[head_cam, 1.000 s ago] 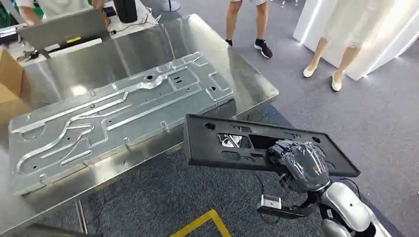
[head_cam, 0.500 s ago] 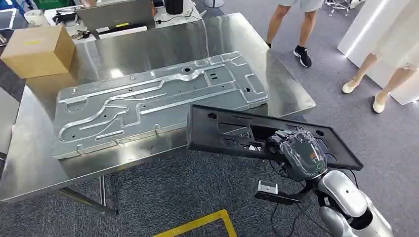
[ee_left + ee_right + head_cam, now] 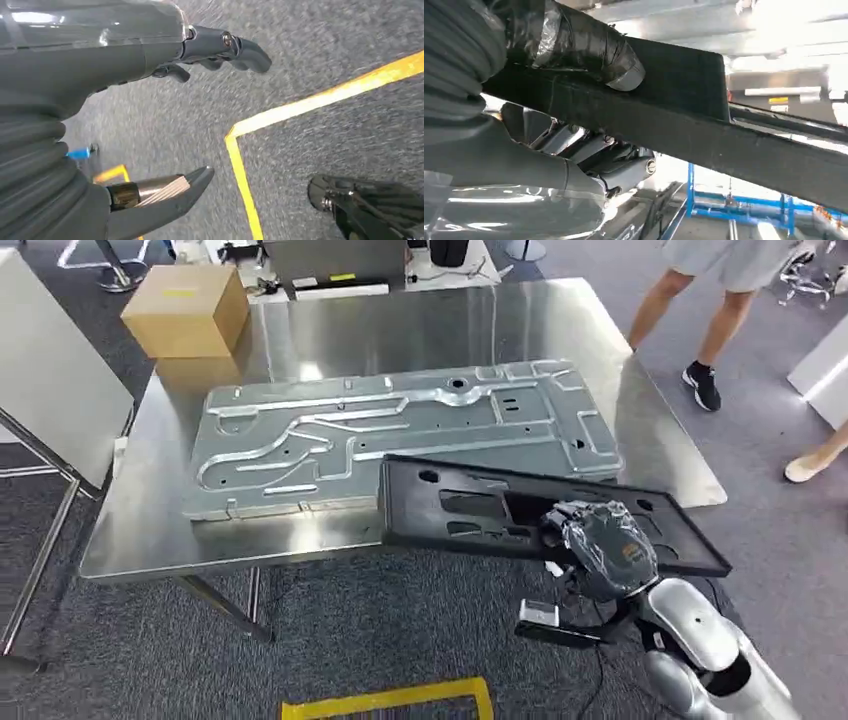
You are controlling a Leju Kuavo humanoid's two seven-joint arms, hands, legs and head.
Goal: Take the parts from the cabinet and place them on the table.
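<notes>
My right hand (image 3: 603, 545) grips a long flat black plastic panel (image 3: 470, 510) with cut-outs, held level in front of the steel table (image 3: 650, 455), its far end over the table's near edge. In the right wrist view the thumb (image 3: 589, 42) presses on the panel's (image 3: 704, 120) top while the fingers (image 3: 589, 150) curl under it. A large stamped silver metal plate (image 3: 400, 435) lies flat on the table. My left hand (image 3: 150, 115) hangs over grey carpet, fingers apart and holding nothing.
A cardboard box (image 3: 188, 308) stands at the table's far left corner, a laptop (image 3: 335, 262) at the far edge. People's legs (image 3: 700, 330) are beyond the table on the right. A white board on a frame (image 3: 55, 380) stands left. Yellow floor tape (image 3: 390, 700) lies near me.
The camera has turned left, so the table and plate now sit more central and the box has come fully into view. The right hand still holds the panel the same way.
</notes>
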